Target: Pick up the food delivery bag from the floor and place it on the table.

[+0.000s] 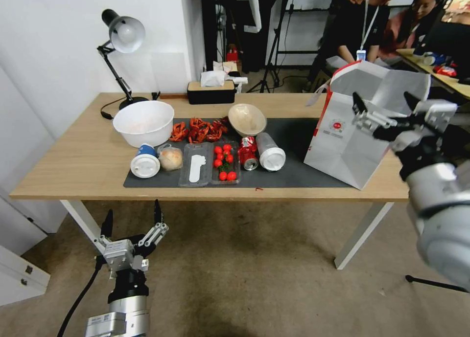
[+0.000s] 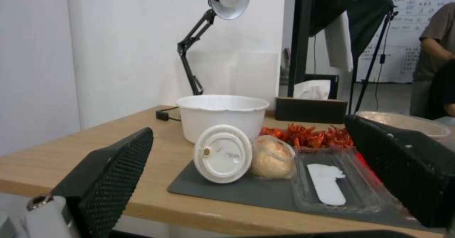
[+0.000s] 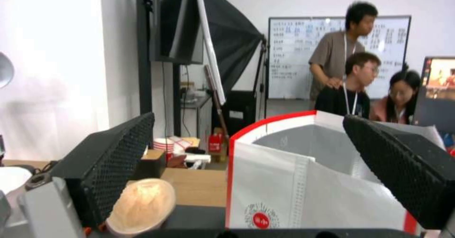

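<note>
The food delivery bag [image 1: 345,141] stands upright on the counter [image 1: 73,161], at its right end, mouth up. The right gripper [image 1: 387,107] hovers just beside its top, jaws wide, seemingly clear. The left gripper [image 1: 132,219] waits at about table height, in front of the counter's edge, jaws spread.

Light wood-grain tabletop [image 1: 73,166], matt and smooth, under a dark grey matt mat [image 1: 298,136]. Boxy white-and-red food delivery bag [image 1: 342,146] of matt woven-looking fabric, dull silver lining inside. Glossy white plastic bowl [image 1: 143,123]; clear, shiny plastic tray [image 1: 196,169]. Rough, stained brownish-grey floor [image 1: 254,278]. Black dimpled pads on the fingers [image 2: 111,181] of the left gripper [image 1: 132,219]; brushed metal wrist.
</note>
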Controlling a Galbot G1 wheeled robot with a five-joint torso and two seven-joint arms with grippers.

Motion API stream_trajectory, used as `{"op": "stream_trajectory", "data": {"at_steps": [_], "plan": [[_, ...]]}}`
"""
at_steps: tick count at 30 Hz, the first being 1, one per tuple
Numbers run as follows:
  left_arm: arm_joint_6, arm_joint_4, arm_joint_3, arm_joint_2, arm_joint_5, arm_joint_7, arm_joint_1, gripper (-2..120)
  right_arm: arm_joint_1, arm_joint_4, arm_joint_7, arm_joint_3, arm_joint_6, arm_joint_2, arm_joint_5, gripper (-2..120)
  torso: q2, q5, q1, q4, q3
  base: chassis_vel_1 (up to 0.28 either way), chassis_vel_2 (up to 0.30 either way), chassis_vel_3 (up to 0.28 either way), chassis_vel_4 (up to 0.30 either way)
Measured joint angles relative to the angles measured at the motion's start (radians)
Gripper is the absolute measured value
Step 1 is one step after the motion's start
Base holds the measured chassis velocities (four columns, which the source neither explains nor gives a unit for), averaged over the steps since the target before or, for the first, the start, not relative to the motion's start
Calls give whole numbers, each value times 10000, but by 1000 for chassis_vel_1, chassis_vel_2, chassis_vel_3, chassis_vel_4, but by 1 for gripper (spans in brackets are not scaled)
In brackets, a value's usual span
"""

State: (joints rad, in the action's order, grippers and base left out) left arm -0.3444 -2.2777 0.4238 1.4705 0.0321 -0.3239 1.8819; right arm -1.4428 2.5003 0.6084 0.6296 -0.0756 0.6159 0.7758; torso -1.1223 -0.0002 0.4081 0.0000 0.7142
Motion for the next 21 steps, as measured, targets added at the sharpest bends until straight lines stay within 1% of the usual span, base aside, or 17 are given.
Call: {"op": "stream_trajectory", "data": {"at_steps": [1, 2, 3, 4, 5, 6, 7, 8, 9, 10, 12, 14, 15, 21], "plan": [[-2, -11, 0, -16, 16, 5, 9, 100, -593, 40, -134, 77, 344, 246, -588, 100, 0, 1, 0, 0, 0, 0, 0, 0, 0], [-2, -11, 0, -16, 16, 5, 9, 100, -593, 40, -134, 77, 344, 246, -588, 100, 0, 1, 0, 0, 0, 0, 0, 0, 0], [-3, -16, 0, -24, 22, 11, 14, 100, -1043, 48, -217, 99, 583, 454, -1007, 100, 0, 0, 0, 2, 0, 0, 0, 0, 0], [-3, -19, 1, -33, 32, 14, 14, 100, -1593, 48, -353, 102, 868, 718, -1498, 100, 0, 1, 0, 1, 0, 0, 0, 0, 0], [-4, -20, 3, -50, 48, 19, 13, 100, -2472, 47, -583, 66, 1365, 1193, -2285, 100, 0, 4, 1, -3, 1, 0, 0, 0, 0], [-4, -20, 3, -50, 48, 19, 13, 100, -2472, 47, -583, 66, 1365, 1193, -2285, 100, 0, 4, 1, -3, 1, 0, 0, 0, 0], [-6, -20, 4, -62, 58, 21, 12, 100, -2779, 47, -668, 39, 1548, 1378, -2581, 100, 0, 3, 0, -6, 1, 0, 0, 0, 0], [-7, -20, 3, -76, 67, 31, 12, 100, -3078, 47, -733, 6, 1744, 1576, -2891, 100, 0, 3, -1, -8, 0, 0, 0, 0, 0], [-34, -7, 4, -114, 78, 66, 13, 100, -3561, 42, -789, -64, 2121, 1962, -3495, 100, -1, 1, -1, -5, 0, 0, 0, 0, 0], [-34, -7, 4, -114, 78, 66, 13, 100, -3561, 42, -789, -64, 2121, 1962, -3495, 100, -1, 1, -1, -5, 0, 0, 0, 0, 0], [-65, 34, 5, -143, 100, 84, -6, 100, -3974, 31, -806, -109, 2512, 2315, -4049, 100, -1, 0, 0, 1, 0, 0, 0, 0, 0], [-89, 62, 5, -155, 109, 91, -23, 100, -4239, 13, -796, -157, 2782, 2599, -4507, 100, 0, 1, 0, 0, 0, 0, 0, 0, 0], [-89, 62, 5, -155, 109, 91, -23, 100, -4239, 13, -796, -157, 2782, 2599, -4507, 100, 0, 1, 0, 0, 0, 0, 0, 0, 0], [-148, 155, 17, -193, 110, 131, -27, 100, -4545, -461, -815, -487, 3331, 3295, -5163, 100, 0, 0, -1, 0, 0, 0, 0, 0, 0]]}}
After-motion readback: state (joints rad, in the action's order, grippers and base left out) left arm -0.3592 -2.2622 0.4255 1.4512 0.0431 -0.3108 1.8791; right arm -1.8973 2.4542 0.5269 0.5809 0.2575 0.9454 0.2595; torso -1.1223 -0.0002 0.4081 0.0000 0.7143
